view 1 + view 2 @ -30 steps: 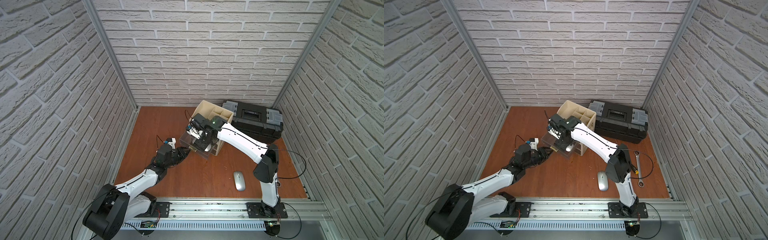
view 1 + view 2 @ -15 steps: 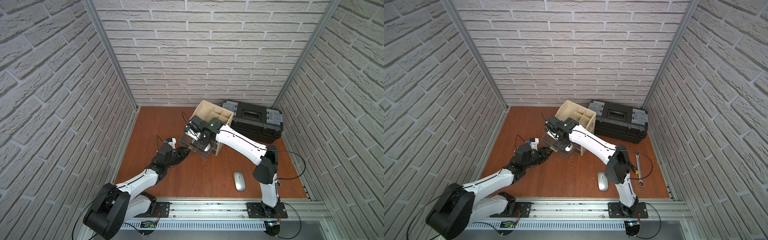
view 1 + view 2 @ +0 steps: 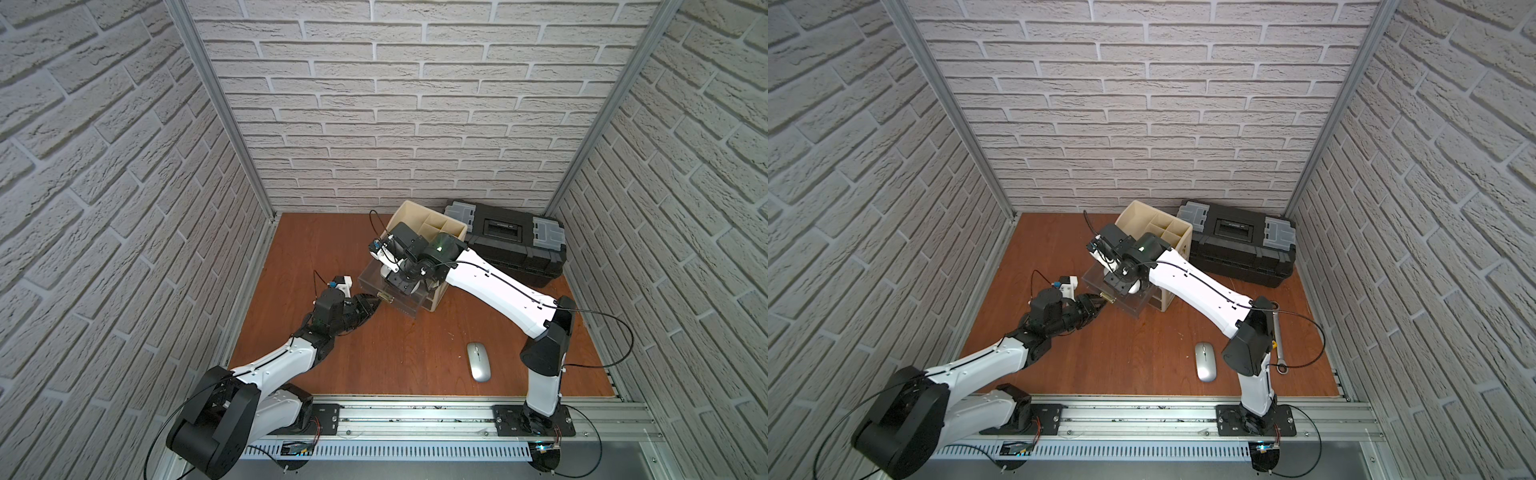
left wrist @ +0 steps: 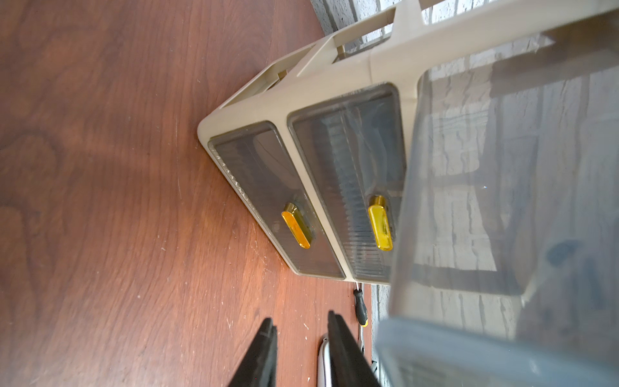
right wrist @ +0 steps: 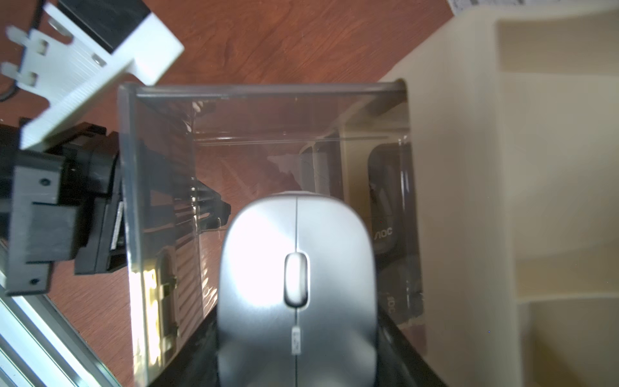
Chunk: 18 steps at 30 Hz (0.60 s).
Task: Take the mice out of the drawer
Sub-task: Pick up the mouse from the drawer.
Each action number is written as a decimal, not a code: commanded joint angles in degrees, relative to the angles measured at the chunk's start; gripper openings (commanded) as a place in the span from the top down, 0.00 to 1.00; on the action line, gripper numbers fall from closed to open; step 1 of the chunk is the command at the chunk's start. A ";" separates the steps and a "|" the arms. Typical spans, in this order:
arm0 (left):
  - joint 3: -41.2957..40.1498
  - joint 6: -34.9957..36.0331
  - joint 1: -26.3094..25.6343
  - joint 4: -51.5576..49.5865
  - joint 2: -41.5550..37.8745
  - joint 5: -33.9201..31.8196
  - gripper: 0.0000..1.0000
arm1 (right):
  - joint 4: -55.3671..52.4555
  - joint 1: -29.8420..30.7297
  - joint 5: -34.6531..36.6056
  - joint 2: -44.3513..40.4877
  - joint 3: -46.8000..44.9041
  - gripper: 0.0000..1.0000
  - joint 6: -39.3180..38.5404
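My right gripper (image 5: 296,335) is shut on a pale silver mouse (image 5: 296,284) and holds it over the open clear drawer (image 5: 261,88). In both top views this gripper (image 3: 401,282) (image 3: 1125,284) sits above the drawer (image 3: 372,276) (image 3: 1094,282). A dark grey mouse with a white logo (image 5: 385,201) lies against the drawer wall by the organiser. Another silver mouse (image 3: 478,361) (image 3: 1205,361) rests on the floor. My left gripper (image 4: 299,321) (image 3: 374,300) is slightly open at the drawer's front, with only floor between its fingers.
The beige organiser (image 3: 428,224) stands at the back with two lower drawers shut, each with a gold handle (image 4: 296,229). A black toolbox (image 3: 511,245) sits to the right of it. A steel wrench (image 3: 1278,336) lies by the right arm's base, and a screwdriver (image 4: 361,308) beside the wrench.
My right gripper has closed a little on the mouse and its wrist has risen slightly over the drawer. The left arm has stayed still.
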 commanded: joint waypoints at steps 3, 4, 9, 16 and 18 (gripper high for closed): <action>2.02 2.51 -0.43 0.88 -0.59 0.11 0.70 | 6.11 0.42 1.62 -9.48 -4.92 0.53 3.68; 2.24 2.75 -0.46 0.56 -0.57 0.11 0.69 | 6.98 0.42 1.65 -10.90 -6.18 0.53 4.14; 3.04 3.73 -0.42 -0.52 -0.30 0.38 0.69 | 6.64 0.77 3.36 -17.93 -10.85 0.53 9.41; 4.58 4.85 -0.10 -1.15 1.09 1.39 0.69 | 3.94 1.67 9.85 -28.70 -22.44 0.55 24.60; 4.50 4.89 0.09 -1.07 1.46 1.51 0.70 | 3.89 2.47 10.72 -32.05 -27.51 0.55 28.85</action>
